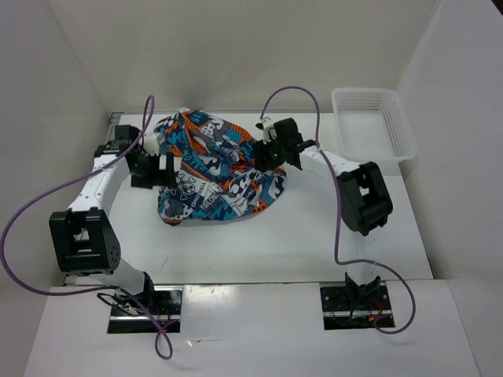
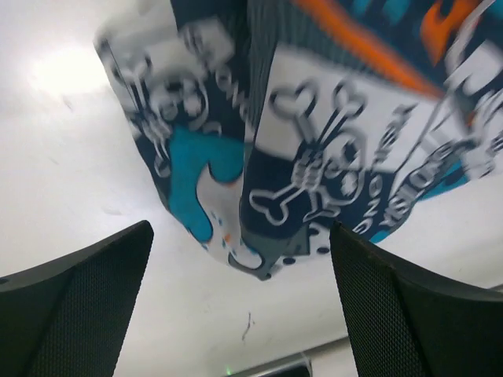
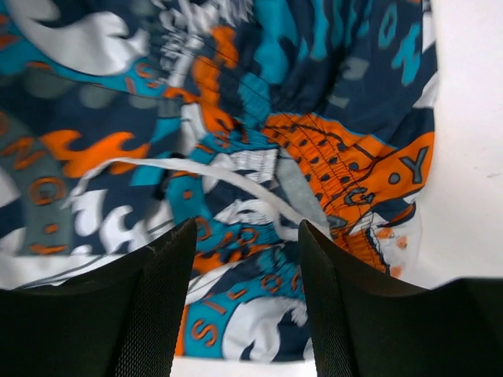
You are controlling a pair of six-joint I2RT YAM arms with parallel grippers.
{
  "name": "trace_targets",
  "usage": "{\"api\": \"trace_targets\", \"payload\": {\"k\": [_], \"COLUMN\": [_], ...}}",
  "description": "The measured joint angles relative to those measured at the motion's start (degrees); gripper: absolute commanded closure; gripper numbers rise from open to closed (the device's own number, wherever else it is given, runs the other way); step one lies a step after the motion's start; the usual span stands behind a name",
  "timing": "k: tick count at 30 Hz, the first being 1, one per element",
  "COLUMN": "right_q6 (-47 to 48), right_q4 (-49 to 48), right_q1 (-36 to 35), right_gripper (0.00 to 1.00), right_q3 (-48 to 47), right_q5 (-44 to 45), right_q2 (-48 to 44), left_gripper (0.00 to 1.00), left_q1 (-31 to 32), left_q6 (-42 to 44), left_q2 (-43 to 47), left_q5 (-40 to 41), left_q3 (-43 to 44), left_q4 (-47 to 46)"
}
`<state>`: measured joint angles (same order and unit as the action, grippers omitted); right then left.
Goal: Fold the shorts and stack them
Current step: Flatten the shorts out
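Black mesh-textured fingers point(image 2: 86, 306) of the left gripper point(image 2: 240, 236) fill the bottom corners of the left wrist view. They stand wide apart and nothing is pressed between them. Just beyond their tips hangs a corner of the shorts point(image 2: 314, 157), somewhat blurred, with a skull-and-bones drawing on a white patch. Bare white table shows under this corner.

From above, the shorts point(image 1: 212, 169) lie as one crumpled heap, not folded, on the white table point(image 1: 236, 251). The heap is in the far middle part of the table, between the two grippers. Its print is teal, orange, white and dark navy.

In the right wrist view the cloth point(image 3: 236, 118) covers almost the whole picture. A white drawstring point(image 3: 196, 165) runs across it, and an orange band with small dark holes lies to the right. Both fingers point(image 3: 157, 306) of the right gripper point(image 3: 247, 228) are apart, with a narrower gap than the left pair. Cloth is visible through the gap, and the fingers do not clamp it.

Seen from the top, the left gripper point(image 1: 161, 165) is at the left edge of the heap and the right gripper point(image 1: 271, 149) is at its upper right edge.

A white mesh basket point(image 1: 361, 91) stands in the far right corner, well apart from the shorts. One purple cable point(image 1: 16, 228) loops beside the left arm and another point(image 1: 338, 220) hangs along the right arm.
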<state>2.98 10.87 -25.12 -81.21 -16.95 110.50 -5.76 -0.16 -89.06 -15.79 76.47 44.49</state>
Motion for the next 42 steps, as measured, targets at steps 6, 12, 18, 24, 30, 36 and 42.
{"api": "trace_targets", "payload": {"k": [6, 12, 18, 24, 30, 36, 42], "right_q6": [1.3, 2.8, 3.8, 4.1, 2.6, 2.1, 3.3], "right_q4": [2.5, 2.4, 3.3, 4.4, 4.1, 4.7, 7.6], "right_q1": [0.1, 0.1, -0.1, -1.2, -2.1, -2.1, -1.2], "right_gripper": [0.37, 0.31, 0.40, 0.59, 0.89, 1.00, 1.00], "right_q3": [-4.5, -5.0, -5.0, -5.0, -5.0, -6.3, -16.2], "right_q5": [0.5, 0.1, -0.8, -1.8, -2.0, -2.3, -9.3], "right_q2": [7.3, 8.6, 10.4, 11.5, 12.5, 12.8, 12.6], "left_gripper": [0.00, 0.00, 0.00, 0.05, 0.67, 0.95, 0.95], "left_q1": [-3.7, -5.6, -4.4, -3.4, -3.4, -3.9, -8.9], "left_q6": [0.0, 0.0, 0.0, 0.0, -0.2, -0.1, -0.1], "left_q2": [1.6, 1.8, -5.5, -11.5, -17.4, -19.4, -20.0], "left_q5": [-0.5, -1.4, -3.2, -5.5, -9.9, -13.6, -10.7], "left_q3": [-12.8, -13.3, -12.0, -10.1, -9.2, -7.9, 10.6], "left_q4": [1.9, 1.4, 1.4, 1.8, 1.6, 3.9, 8.9]}}
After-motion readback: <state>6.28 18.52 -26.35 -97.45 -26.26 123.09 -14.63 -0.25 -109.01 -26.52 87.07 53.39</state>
